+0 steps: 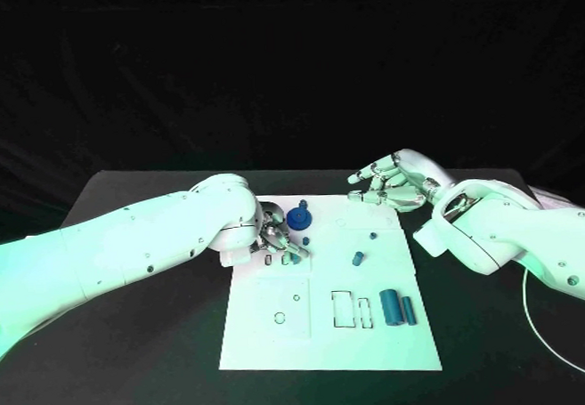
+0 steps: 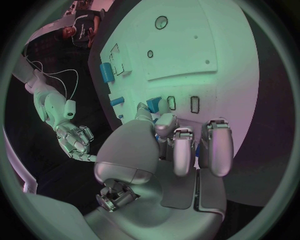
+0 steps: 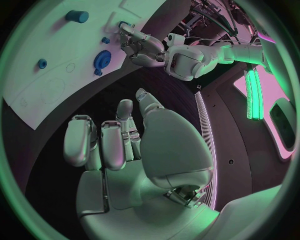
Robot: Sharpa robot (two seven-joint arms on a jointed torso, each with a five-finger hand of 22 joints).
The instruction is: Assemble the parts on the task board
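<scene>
Hiding parts, left hand (image 1: 275,236) over task board (image 1: 326,344), grip unclear

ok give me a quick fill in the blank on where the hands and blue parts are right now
1. The left hand is over the white ____.
2. The right hand holds ____.
3. The two blue cylinders lie side by side on the board's ____ edge, seen from the head view.
4. The blue gear lies closest to the ____ hand.

Missing: board; nothing; right; left
</scene>
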